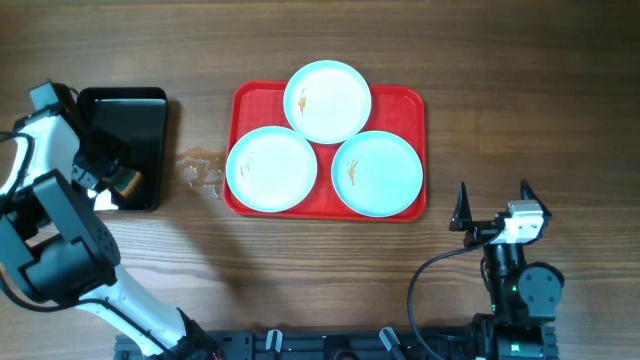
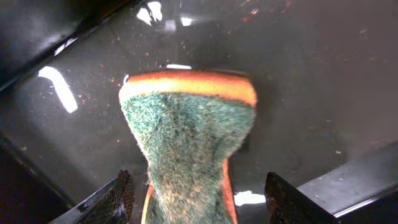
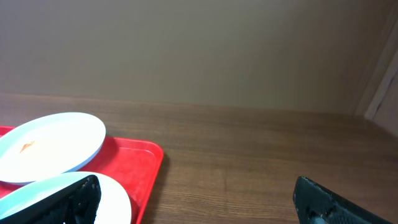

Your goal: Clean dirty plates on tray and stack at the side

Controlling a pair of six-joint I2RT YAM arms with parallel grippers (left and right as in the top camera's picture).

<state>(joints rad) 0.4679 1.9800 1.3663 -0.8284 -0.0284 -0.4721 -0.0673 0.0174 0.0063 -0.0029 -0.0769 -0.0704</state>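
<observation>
Three pale-blue plates lie on the red tray: one at the back with an orange smear, one front left, one front right with an orange smear. My left gripper is down in the black tray. In the left wrist view its jaws stand open on either side of a green and orange sponge, with gaps on both sides. My right gripper is open and empty, right of the red tray's front corner. The right wrist view shows the back plate, the red tray and the open jaws.
The black tray's floor is wet and speckled. A small water puddle lies on the wood between the black tray and the red tray. Bare wooden table stretches to the right of the red tray.
</observation>
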